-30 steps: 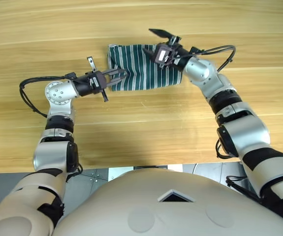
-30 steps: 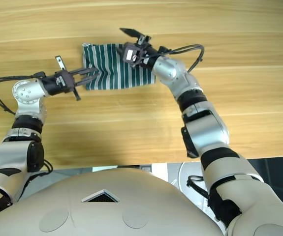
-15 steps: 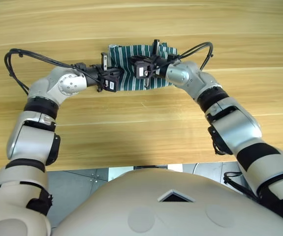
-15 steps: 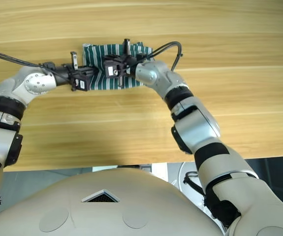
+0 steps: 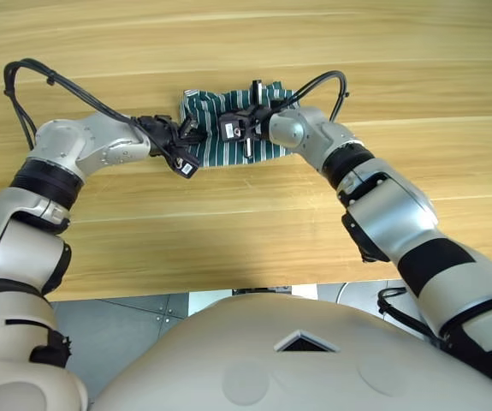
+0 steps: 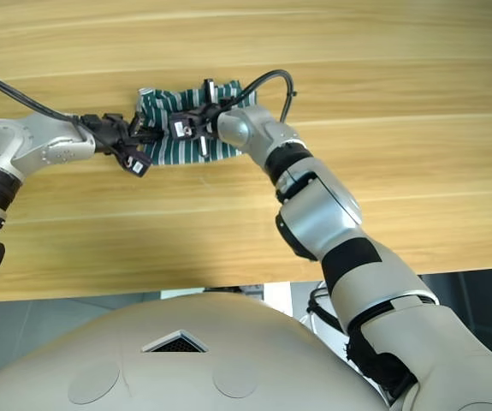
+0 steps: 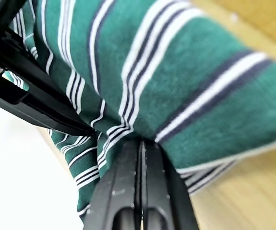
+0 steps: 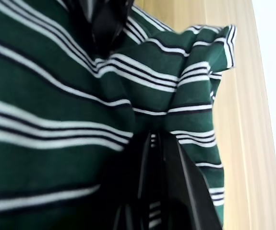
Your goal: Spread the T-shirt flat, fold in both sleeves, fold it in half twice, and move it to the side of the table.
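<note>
Two end effectors are closed on the T-shirt point(image 5: 214, 152), which is seen in the upper middle of the head-camera frame, on the wooden table point(image 5: 246, 223) and well back from its near edge. The left end effector point(image 7: 140, 148) is shut with a gather of striped cloth pinched between its fingers, and the right end effector point(image 8: 152, 143) is likewise clamped on a ridge of fabric. The two grips are placed close to each other at the left part of the bundle. The garment is in a small, roughly rectangular packet, but whether it is being folded, carried or spread open, and so which step is in hand, cannot be told. For the next move, both grips are best kept firm. The cloth is dark green with thin white and navy stripes, soft, puckered around each pinch, and its far corners are slightly lifted.
</note>
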You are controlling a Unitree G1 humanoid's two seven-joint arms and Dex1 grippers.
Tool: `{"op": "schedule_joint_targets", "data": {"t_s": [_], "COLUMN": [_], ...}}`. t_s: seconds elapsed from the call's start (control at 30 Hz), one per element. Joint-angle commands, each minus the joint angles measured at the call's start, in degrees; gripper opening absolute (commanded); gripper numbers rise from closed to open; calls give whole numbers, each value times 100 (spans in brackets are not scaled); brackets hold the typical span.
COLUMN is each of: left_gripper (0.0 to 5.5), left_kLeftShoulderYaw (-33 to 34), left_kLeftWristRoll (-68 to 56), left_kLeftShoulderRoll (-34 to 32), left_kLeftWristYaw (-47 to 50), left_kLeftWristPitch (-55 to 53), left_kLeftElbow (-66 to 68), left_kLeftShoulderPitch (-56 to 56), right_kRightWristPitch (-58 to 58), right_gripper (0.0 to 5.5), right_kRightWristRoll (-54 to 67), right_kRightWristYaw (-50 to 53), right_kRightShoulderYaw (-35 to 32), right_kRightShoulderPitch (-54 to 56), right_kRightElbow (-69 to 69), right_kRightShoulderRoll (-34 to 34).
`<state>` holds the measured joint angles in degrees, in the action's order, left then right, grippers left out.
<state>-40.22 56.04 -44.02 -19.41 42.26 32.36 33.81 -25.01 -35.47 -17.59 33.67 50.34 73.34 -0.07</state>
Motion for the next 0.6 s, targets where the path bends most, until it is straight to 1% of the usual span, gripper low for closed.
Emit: {"op": "schedule_joint_targets", "data": {"t_s": [0.03,0.2,0.37,0.47,0.6], "left_gripper": [0,0,0,0,0], "left_kLeftShoulderYaw": [-802,-928,-982,-890,-427], "left_kLeftWristRoll": [680,600,583,476,29], "left_kLeftShoulderRoll": [-127,-205,-179,-103,72], "left_kLeftWristYaw": [-578,-610,-557,-429,93], "left_kLeftWristPitch": [13,13,-19,-41,-77], "left_kLeftElbow": [318,287,318,310,33], "left_kLeftShoulderPitch": [-802,-977,-1060,-982,-756], "right_kRightWristPitch": [895,1179,1128,838,263], "right_gripper": [29,29,29,29,29], "right_kRightWristRoll": [30,729,1062,1115,996], "right_kRightWristYaw": [126,622,1022,1069,981], "right_kRightShoulderYaw": [-195,-1061,-1599,-1692,-1549], "right_kRightShoulderPitch": [-227,90,386,438,371], "right_kRightElbow": [513,507,417,313,136], "right_kRightShoulderRoll": [-491,-813,-944,-858,-638]}}
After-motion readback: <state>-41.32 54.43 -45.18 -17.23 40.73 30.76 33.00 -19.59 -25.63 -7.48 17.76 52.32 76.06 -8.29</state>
